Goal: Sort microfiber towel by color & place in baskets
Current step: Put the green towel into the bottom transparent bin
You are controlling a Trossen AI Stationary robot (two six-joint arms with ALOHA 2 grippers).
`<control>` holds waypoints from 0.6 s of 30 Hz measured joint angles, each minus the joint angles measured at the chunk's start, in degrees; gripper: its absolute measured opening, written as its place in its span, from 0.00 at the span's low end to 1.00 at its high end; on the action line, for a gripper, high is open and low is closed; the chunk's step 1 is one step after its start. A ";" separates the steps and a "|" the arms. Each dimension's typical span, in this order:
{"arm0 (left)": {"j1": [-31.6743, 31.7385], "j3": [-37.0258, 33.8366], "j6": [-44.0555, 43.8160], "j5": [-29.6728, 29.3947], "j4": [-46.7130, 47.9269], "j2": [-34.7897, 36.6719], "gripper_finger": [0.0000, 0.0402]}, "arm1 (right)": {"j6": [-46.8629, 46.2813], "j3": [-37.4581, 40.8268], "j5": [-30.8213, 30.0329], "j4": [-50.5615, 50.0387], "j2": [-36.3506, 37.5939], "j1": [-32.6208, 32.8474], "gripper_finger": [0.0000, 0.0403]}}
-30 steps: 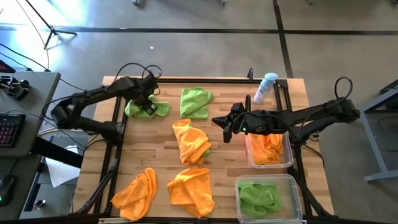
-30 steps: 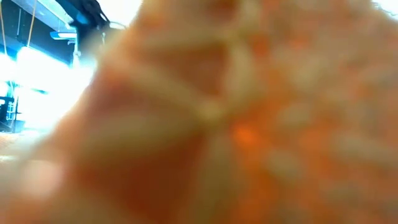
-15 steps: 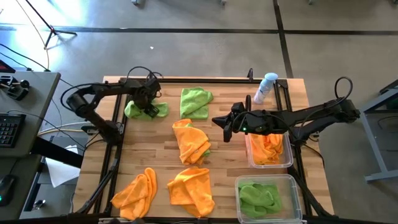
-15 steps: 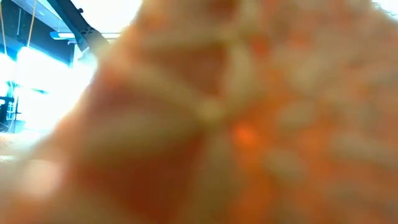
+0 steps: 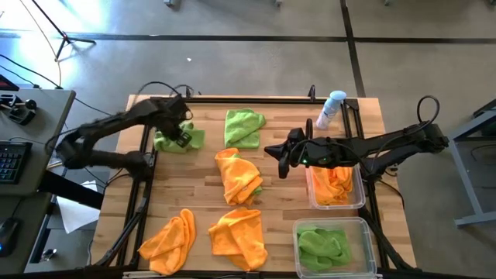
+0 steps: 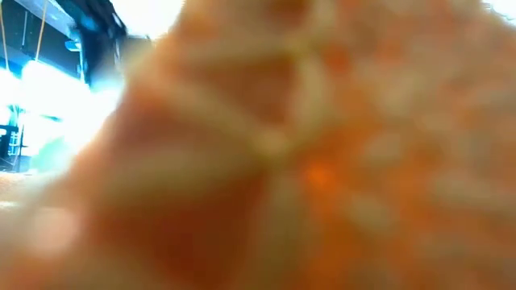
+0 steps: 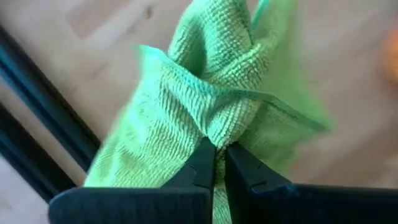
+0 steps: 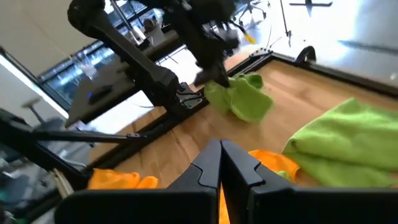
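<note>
Overhead, the left hand (image 5: pixel 180 133) sits clenched on a lime green towel (image 5: pixel 174 142) at the surface's (image 5: pixel 287 201) far left corner; the right hand (image 5: pixel 280 160), clenched empty, hovers beside the orange-filled basket (image 5: pixel 358 203). Left wrist: fingertips (image 7: pixel 204 167) pinch the green fold. Right wrist: another green towel (image 8: pixel 348 134) lies just ahead
</note>
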State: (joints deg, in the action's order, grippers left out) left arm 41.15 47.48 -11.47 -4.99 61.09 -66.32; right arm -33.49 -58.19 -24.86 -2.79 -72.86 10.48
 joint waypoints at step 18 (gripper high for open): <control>-37.19 20.92 -40.59 -10.60 4.78 1.18 0.00 | 23.45 0.00 1.92 0.88 0.00 -3.03 0.39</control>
State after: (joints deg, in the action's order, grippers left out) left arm 3.95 68.40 -52.06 -15.60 65.88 -65.14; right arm -10.04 -58.19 -22.93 -1.91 -72.86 7.45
